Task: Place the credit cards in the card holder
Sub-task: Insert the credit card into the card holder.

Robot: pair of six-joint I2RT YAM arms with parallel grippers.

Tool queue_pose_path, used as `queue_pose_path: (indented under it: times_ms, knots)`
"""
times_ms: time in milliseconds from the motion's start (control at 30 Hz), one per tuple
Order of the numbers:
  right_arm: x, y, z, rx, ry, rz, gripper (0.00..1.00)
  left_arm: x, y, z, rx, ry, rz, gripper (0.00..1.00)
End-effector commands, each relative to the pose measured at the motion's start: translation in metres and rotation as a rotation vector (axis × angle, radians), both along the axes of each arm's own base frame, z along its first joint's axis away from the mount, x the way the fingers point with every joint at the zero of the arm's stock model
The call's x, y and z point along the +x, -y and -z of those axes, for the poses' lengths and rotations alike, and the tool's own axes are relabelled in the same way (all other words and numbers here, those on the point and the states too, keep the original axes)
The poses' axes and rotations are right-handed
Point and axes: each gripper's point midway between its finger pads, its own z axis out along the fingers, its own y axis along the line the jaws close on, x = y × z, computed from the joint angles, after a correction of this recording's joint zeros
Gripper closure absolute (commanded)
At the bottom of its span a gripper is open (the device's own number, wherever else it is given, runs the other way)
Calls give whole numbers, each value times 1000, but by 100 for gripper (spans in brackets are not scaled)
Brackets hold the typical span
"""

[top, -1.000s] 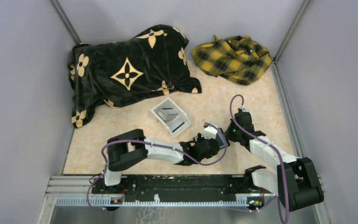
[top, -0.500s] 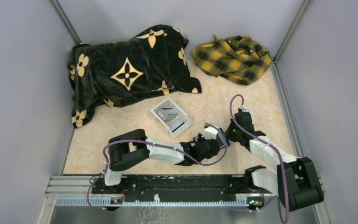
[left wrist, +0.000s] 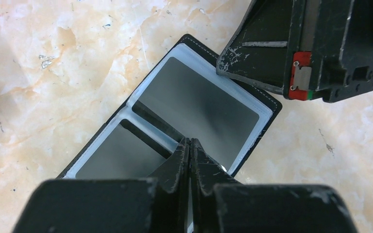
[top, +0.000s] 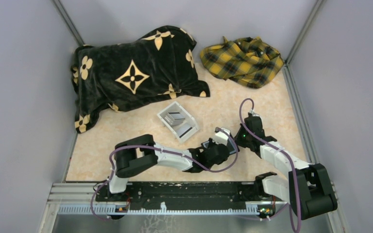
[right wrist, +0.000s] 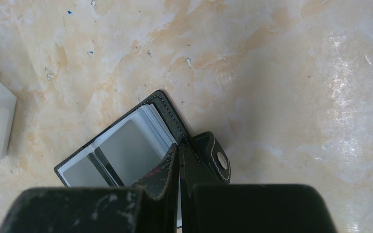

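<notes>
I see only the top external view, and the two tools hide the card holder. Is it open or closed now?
Observer: Open. The left wrist view shows the card holder lying open, pale slots facing up.
Operator: Where is its strap clasp?
Observer: In the right wrist view the strap clasp sits just right of the right tool, whose fingers are closed together.
Operator: And the left tool?
Observer: The left tool is closed too, its tip over the strip between two slots.

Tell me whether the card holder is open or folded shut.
Open. The card holder lies spread flat on the table, inner sleeves facing up, strap clasp unfastened at one edge.
</notes>
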Motion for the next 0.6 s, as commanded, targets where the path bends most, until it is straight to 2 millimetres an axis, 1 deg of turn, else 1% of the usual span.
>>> queue_pose_path:
  times_ms: [0, 133, 200, 267, 367, 433, 500, 567]
  knots:
    - [-8, 2, 9, -3, -31, -1, 100, 3, 15, -12, -39, 43, 7, 92]
    - [-7, 1, 8, 1, -30, -2, 100, 5, 18, -17, -47, 55, 8, 91]
    - [-7, 2, 7, -2, -31, -1, 100, 7, 16, -21, -43, 64, -5, 91]
    - [-7, 2, 6, -3, -28, 2, 100, 9, 11, -29, -53, 68, -33, 90]
    - [-4, 4, 1, -11, -14, 4, 100, 11, -5, -45, -79, 75, -81, 88]
    - [-1, 5, -5, -20, 4, 9, 100, 11, -19, -56, -98, 70, -122, 85]
    - [4, 6, -15, -24, 37, 4, 95, 10, -35, -65, -123, 56, -163, 79]
    - [10, 6, -29, -31, 81, -6, 90, 7, -54, -70, -137, 38, -207, 72]
